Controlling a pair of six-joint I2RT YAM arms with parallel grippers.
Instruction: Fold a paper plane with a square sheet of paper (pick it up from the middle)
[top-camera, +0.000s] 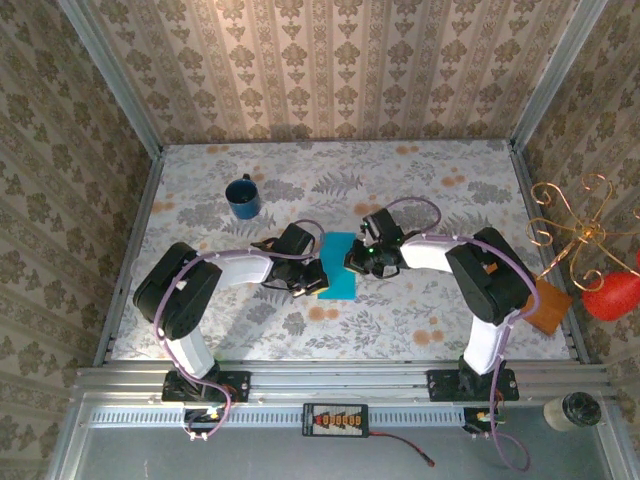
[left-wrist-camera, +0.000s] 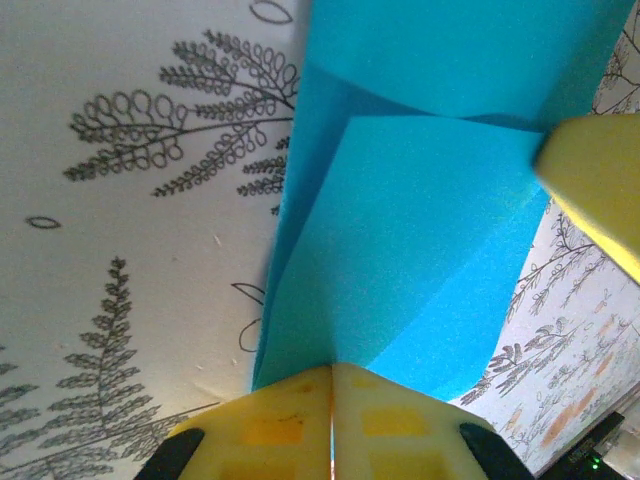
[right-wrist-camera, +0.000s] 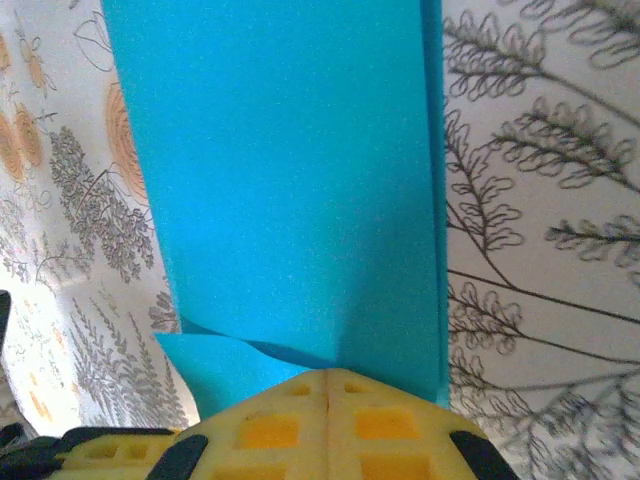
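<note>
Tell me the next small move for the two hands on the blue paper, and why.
Probably move the right hand across the paper toward the left hand. Both hands are shut on opposite edges of the thin turquoise-blue folded paper sheet, the left hand anchoring it, and the left-side flap looks loose, not creased flat.

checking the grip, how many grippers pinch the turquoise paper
2. The left gripper is shut on the left edge of the folded turquoise paper sheet, the right gripper on its right edge.
</note>
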